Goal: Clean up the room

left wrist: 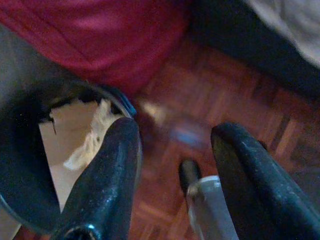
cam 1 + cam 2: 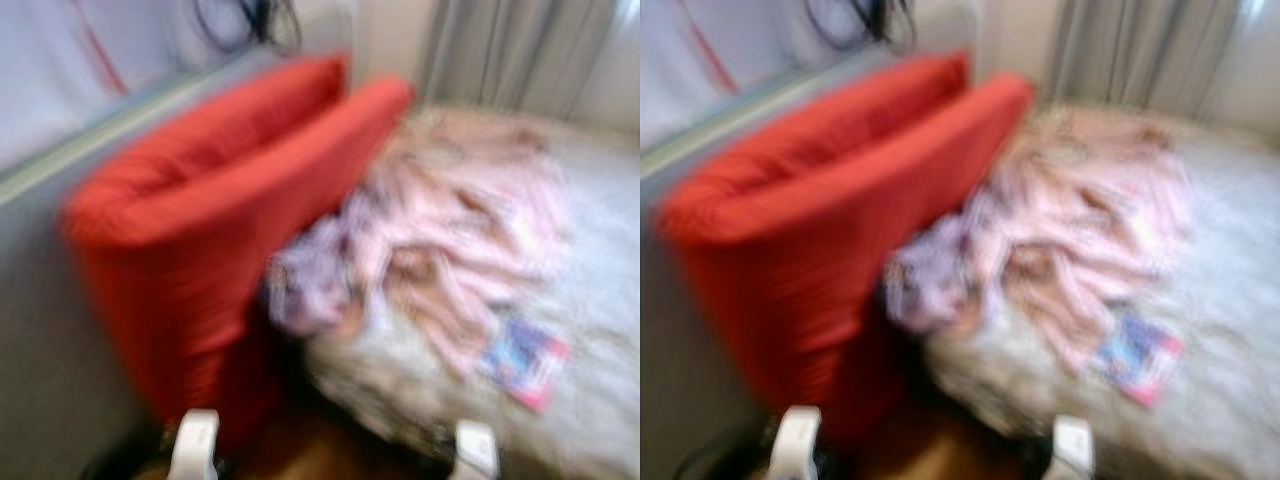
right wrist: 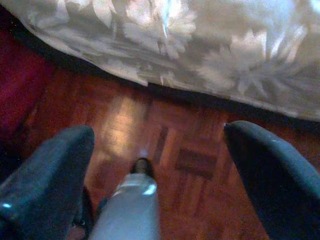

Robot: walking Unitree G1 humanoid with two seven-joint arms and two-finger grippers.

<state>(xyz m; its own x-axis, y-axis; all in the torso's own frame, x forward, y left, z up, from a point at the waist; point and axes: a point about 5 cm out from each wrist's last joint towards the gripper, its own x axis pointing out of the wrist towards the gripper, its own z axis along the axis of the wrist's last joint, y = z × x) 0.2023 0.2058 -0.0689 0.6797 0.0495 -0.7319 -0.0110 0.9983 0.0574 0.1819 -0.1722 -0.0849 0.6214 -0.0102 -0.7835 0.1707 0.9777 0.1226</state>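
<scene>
Blurred head view: bed with pale floral cover point(image 2: 600, 330), grey curtains point(image 2: 520, 50), reddish parquet floor point(image 3: 165, 145).
Crumpled pink clothing point(image 2: 450, 230) lies on the bed beside a big folded red cushion point(image 2: 210, 220). Left gripper point(image 1: 175, 165) and right gripper point(image 3: 160, 165), both wide open and empty, hang over the floor.

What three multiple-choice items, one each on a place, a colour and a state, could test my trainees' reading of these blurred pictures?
1. Where does the crumpled pink bedding lie?
A on the bed
B on the wooden floor
C in the bin

2. What colour is the big folded cushion?
A blue
B red
C green

3. How do the right claw fingers stand?
A clamped on cloth
B shut empty
C spread apart

Key: 1 A, it is heaped on the bed top; 2 B, it is red; 3 C, bare floor shows between them.
</scene>
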